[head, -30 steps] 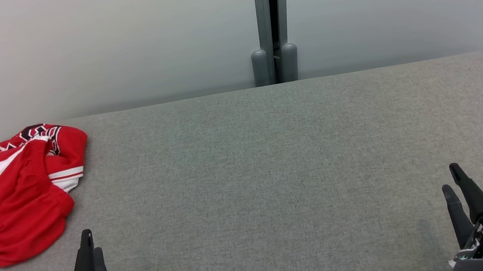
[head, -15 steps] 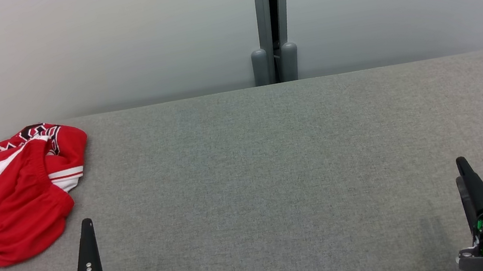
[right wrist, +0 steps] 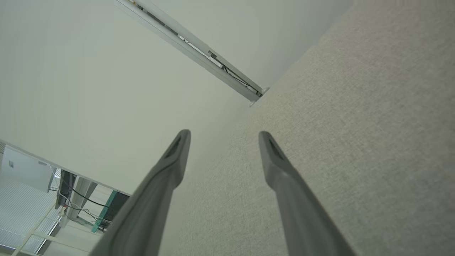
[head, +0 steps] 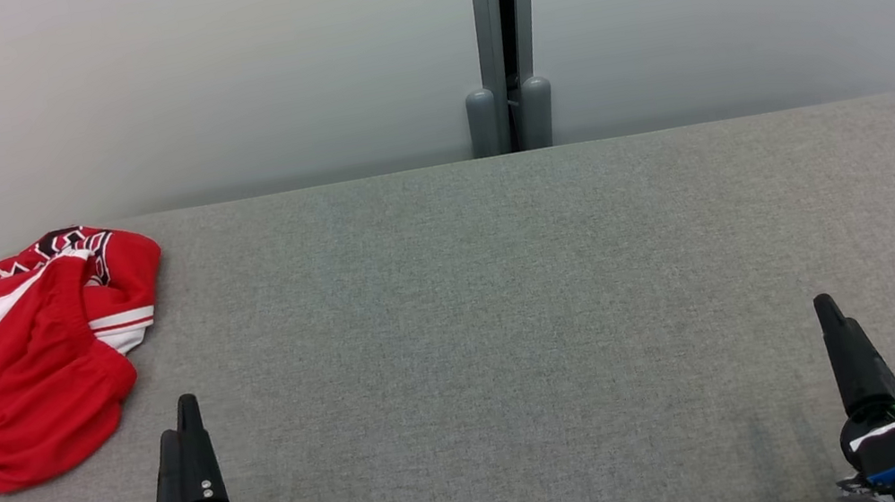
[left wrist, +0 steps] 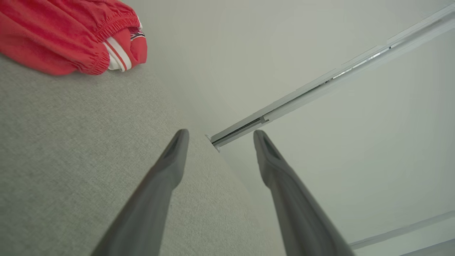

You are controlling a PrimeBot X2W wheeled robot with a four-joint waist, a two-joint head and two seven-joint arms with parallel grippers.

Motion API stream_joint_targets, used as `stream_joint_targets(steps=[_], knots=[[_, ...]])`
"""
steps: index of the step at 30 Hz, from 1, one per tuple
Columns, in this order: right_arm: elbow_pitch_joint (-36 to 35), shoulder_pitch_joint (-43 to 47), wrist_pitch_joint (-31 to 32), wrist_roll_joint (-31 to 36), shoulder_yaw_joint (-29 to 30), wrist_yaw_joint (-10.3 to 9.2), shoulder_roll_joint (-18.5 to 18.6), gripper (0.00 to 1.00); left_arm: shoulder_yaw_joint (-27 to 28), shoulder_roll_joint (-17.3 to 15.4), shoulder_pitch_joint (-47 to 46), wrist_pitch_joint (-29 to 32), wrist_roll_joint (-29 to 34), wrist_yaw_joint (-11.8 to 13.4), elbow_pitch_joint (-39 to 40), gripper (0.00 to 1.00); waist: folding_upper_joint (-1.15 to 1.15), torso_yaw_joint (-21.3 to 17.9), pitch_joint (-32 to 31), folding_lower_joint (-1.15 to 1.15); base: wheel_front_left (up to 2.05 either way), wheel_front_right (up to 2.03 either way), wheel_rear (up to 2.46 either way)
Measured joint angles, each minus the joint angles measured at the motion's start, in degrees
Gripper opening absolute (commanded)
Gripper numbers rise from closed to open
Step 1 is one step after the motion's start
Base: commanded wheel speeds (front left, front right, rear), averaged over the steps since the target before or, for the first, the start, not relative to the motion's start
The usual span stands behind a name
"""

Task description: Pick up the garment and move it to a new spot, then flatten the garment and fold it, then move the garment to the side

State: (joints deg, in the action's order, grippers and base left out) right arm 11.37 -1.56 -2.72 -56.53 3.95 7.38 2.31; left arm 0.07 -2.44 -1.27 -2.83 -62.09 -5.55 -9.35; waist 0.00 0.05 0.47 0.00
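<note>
Observer: fingers (left wrist: 167, 170) of left gripper (head: 183, 418) spread, empty; right gripper (head: 826, 310) likewise, both at near side.
Reviewer: garment (head: 5, 379)?
Observer: crumpled at table (head: 514, 322) far left, untouched. Likely soft, light, limp; pinch the elastic waistband (head: 70, 305).

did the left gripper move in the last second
Yes. In the head view the left gripper has shifted right and slightly up, away from the red garment, which has stayed put.

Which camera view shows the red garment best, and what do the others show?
The head view: most of the red garment shows, crumpled at the far left of the grey table. The left wrist view catches one corner: elastic hem, striped edge.
</note>
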Motion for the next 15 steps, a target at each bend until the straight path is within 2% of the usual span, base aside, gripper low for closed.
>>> stream_joint_targets(steps=[9, 15], knots=[[-0.4, 0.7, -1.9, 9.2, -1.3, 0.01, 0.0, 1.0, -1.6, 0.0, 0.9, -1.8, 12.9, 0.5, -0.2, 1.0, 0.0, 0.0, 0.3, 0.0, 0.0, 0.0, 0.0], [0.1, 0.7, -2.9, 14.3, -1.9, 0.01, 0.1, 1.0, -2.2, -0.1, 1.1, -2.8, 18.4, 0.5, -0.9, 1.0, 0.0, 0.0, 0.3, 0.0, 0.0, 0.0, 0.0]])
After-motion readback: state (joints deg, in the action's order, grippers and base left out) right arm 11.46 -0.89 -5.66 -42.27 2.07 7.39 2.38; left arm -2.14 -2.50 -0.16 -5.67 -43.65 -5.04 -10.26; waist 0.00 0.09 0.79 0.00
